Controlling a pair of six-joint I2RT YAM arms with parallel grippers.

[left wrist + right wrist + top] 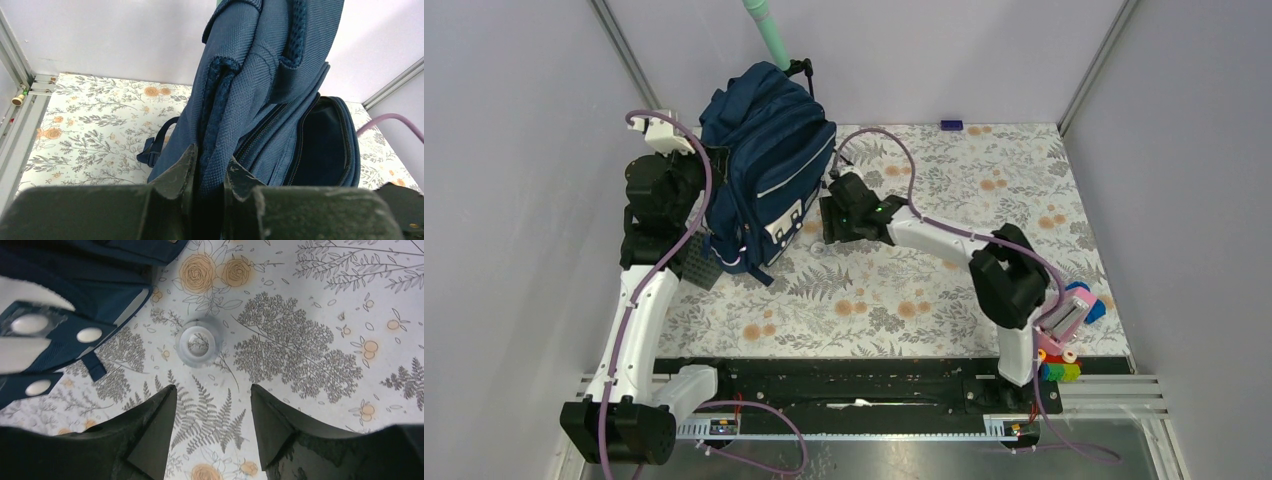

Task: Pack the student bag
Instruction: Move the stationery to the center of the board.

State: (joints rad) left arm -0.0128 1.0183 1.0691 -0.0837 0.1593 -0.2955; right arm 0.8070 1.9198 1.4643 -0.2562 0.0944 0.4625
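The student bag (769, 165) stands upright far left — colourful items (1072, 335) near right.

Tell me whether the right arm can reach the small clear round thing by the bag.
Probably yes: the right pincer is open, the clear round thing lies uncovered just ahead, and the student bag sits apart.

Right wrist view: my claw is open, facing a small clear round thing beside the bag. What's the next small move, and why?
Probably ease the right claw forward around the clear round thing and close. Its jaws stand open, the thing lies just ahead, untouched, and the left claw grips the student bag, its compartment unzipped.
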